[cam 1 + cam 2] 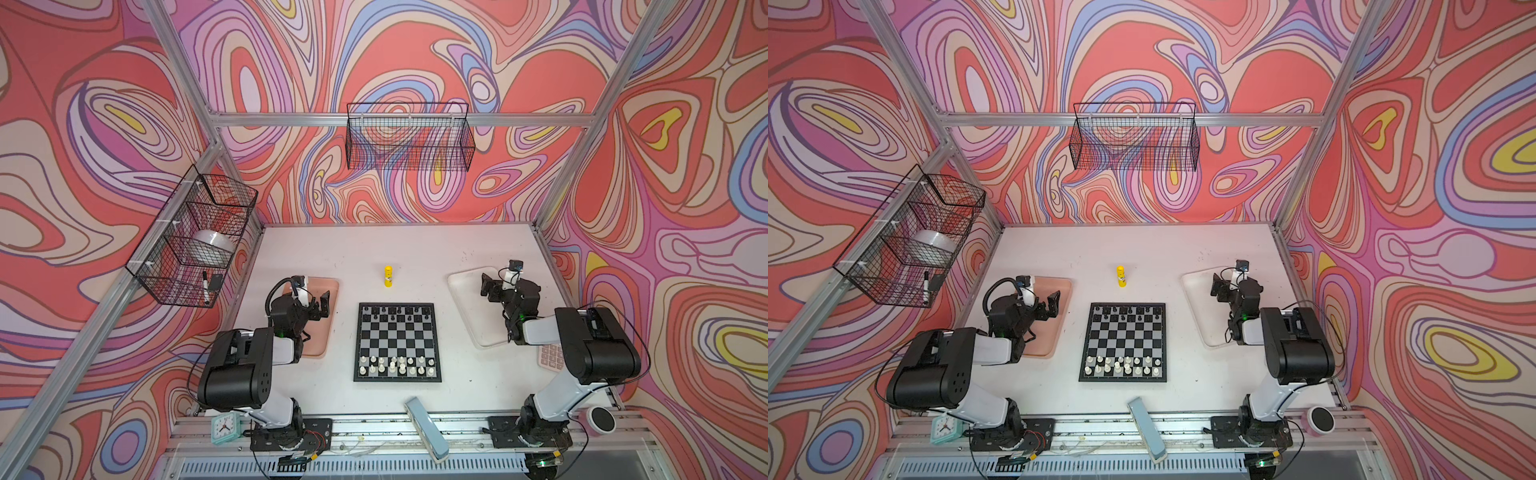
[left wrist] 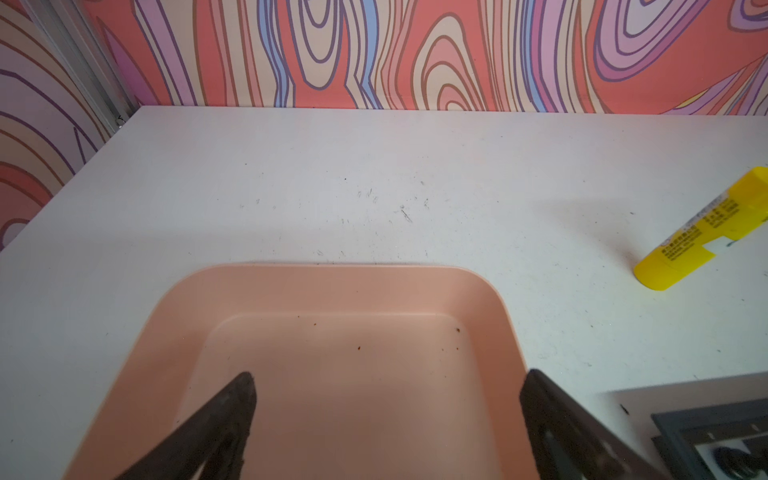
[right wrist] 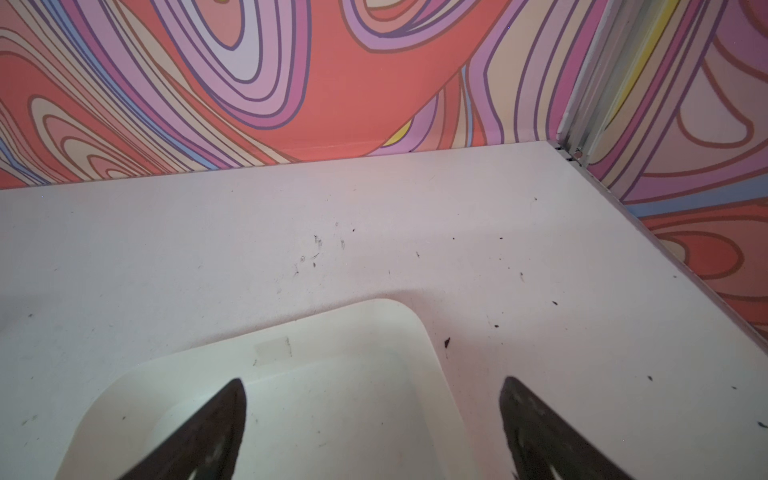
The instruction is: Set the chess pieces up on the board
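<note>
Left wrist view looks down past the left gripper (image 2: pixel 388 376), whose two dark fingers stand wide apart above the shallow salmon-pink plastic tray (image 2: pixel 332 274), with only the tray's speckled floor showing between them. From where I stand, the square flat chessboard with black and silvery-grey checks (image 1: pixel 397 336) lies in the middle of the white tabletop (image 1: pixel 415 249), towards its six o'clock edge. The pink tray sits at about nine to ten o'clock from the board, close beside it but apart. The tiny black plastic chessmen (image 1: pixel 395 313) fill the two ranks along the board's twelve o'clock edge. The tiny cream-white plastic chessmen (image 1: pixel 397 365) stand in two somewhat uneven ranks along its six o'clock edge, and the ranks between are bare checks. The pieces are too small for me to tell which is which. A yellow cylindrical glue stick (image 1: pixel 388 276) stands upright on the table at twelve o'clock from the board, well clear of it. At two o'clock lies the shallow off-white plastic tray (image 3: pixel 353 320). The right gripper (image 3: pixel 374 383) hangs over this tray's far corner, its fingers likewise spread wide with nothing gripped. Neither gripper touches the board or any piece.
</note>
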`<action>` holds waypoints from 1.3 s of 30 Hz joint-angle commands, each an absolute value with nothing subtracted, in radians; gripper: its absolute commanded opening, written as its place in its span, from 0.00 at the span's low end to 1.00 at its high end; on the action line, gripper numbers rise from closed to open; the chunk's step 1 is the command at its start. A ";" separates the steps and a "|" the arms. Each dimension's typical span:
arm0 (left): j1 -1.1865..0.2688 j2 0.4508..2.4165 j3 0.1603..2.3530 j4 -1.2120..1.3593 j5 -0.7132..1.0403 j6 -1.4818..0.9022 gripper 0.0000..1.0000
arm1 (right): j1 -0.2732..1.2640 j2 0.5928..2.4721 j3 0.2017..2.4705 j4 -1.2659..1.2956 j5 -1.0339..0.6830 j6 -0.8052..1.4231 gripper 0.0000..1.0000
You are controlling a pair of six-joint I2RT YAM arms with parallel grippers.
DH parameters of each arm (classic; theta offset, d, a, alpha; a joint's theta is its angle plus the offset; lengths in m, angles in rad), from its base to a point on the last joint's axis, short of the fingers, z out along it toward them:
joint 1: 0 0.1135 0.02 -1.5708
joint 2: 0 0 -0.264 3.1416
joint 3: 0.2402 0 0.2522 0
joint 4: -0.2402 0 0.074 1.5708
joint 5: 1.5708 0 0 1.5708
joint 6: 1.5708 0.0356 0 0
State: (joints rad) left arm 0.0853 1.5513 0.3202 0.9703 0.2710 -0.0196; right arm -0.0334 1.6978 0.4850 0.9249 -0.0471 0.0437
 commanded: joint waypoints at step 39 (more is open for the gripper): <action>0.089 1.540 0.340 0.955 0.268 -0.030 1.00 | -0.037 1.709 0.471 0.947 -0.068 0.022 0.99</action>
State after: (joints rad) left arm 0.0853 1.5513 0.3267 0.9596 0.2687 -0.0200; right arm -0.0334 1.7004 0.4793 0.9344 -0.0616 0.0299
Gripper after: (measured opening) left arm 0.998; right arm 0.983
